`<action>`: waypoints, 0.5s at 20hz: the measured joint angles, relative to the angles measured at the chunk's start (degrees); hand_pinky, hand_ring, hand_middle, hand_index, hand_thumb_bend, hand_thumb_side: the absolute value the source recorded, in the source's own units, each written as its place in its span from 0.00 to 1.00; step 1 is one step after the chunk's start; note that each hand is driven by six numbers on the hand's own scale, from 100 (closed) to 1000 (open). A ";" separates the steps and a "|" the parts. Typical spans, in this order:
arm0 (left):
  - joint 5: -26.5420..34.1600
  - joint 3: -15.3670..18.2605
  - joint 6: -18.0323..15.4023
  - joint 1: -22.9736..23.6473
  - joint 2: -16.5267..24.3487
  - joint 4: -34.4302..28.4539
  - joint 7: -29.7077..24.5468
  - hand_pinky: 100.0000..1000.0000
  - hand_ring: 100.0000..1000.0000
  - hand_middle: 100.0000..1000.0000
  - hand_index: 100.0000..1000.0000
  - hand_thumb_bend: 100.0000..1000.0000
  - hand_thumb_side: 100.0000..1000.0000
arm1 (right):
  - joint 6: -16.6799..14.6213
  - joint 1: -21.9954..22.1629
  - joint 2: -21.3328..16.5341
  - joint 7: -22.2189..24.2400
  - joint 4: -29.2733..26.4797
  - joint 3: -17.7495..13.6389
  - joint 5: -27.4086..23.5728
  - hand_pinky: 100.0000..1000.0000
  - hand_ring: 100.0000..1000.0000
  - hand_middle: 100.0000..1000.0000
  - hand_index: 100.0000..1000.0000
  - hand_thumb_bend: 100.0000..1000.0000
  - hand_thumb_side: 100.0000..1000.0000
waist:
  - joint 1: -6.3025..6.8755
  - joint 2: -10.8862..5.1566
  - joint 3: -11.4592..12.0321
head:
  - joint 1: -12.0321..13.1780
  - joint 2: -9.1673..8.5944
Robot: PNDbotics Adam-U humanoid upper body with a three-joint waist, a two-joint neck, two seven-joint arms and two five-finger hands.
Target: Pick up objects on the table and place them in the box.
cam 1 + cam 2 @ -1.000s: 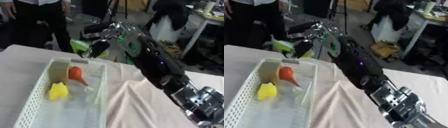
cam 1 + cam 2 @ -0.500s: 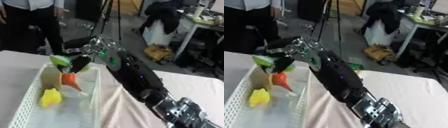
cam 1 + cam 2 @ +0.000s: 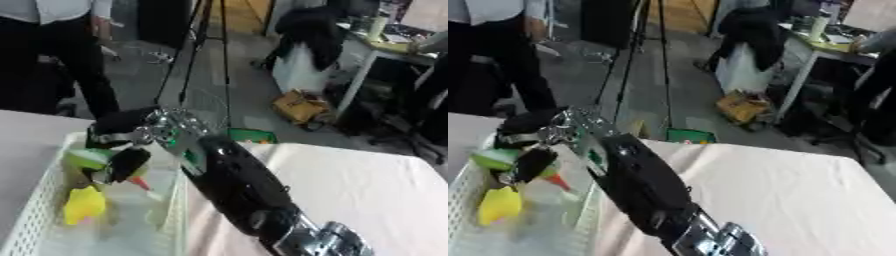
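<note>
Green object now carried down into the box

Left eye view: the right hand (image 3: 118,145), fingers curled round a green object (image 3: 87,159), has come from above the far rim down inside the white box (image 3: 35,220); a yellow object (image 3: 85,204) and an orange one (image 3: 138,182) lie under it.
Right eye view: the hand still clutches the green object over the box interior, so letting go looks like the only step left. The left hand is not visible.
</note>
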 measured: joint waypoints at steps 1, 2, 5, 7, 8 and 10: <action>0.00 0.00 -0.01 0.00 0.00 0.00 -0.01 0.99 0.90 1.00 0.92 0.01 1.00 | -0.16 0.12 0.14 -0.35 0.27 0.09 0.69 0.81 0.66 0.36 0.49 0.05 0.55 | 0.00 0.01 -0.01 | -0.13 -0.02; 0.00 0.00 -0.02 0.00 0.00 0.00 -0.02 0.99 0.90 1.00 0.92 0.01 1.00 | -0.35 0.24 0.19 -0.56 0.54 0.17 1.33 0.81 0.67 0.36 0.50 0.08 0.55 | 0.00 0.02 -0.02 | -0.24 -0.03; 0.00 0.00 -0.02 -0.01 0.00 0.00 -0.02 0.99 0.90 1.00 0.92 0.01 1.00 | -0.70 0.26 0.21 -0.82 1.20 0.18 2.58 0.81 0.67 0.36 0.50 0.08 0.55 | 0.00 0.04 -0.06 | -0.40 -0.03; 0.00 0.00 -0.02 -0.01 0.00 0.00 -0.03 0.99 0.90 1.00 0.92 0.01 1.00 | -0.86 0.26 0.21 -0.83 1.48 0.20 3.03 0.87 0.79 0.54 0.66 0.35 0.55 | 0.00 0.05 -0.07 | -0.44 -0.04; 0.00 0.00 -0.03 -0.01 0.00 0.00 -0.03 0.99 0.90 1.00 0.92 0.01 1.00 | -0.94 0.26 0.21 -0.70 1.78 0.40 3.33 0.87 0.80 0.57 0.68 0.35 0.56 | 0.00 0.09 -0.07 | -0.57 -0.07; 0.00 0.00 -0.04 -0.01 0.00 0.00 -0.04 0.99 0.90 1.00 0.92 0.01 1.00 | -0.91 0.26 0.21 -0.10 2.28 0.87 4.21 0.88 0.82 0.62 0.70 0.36 0.56 | 0.04 0.34 -0.07 | -0.89 -0.22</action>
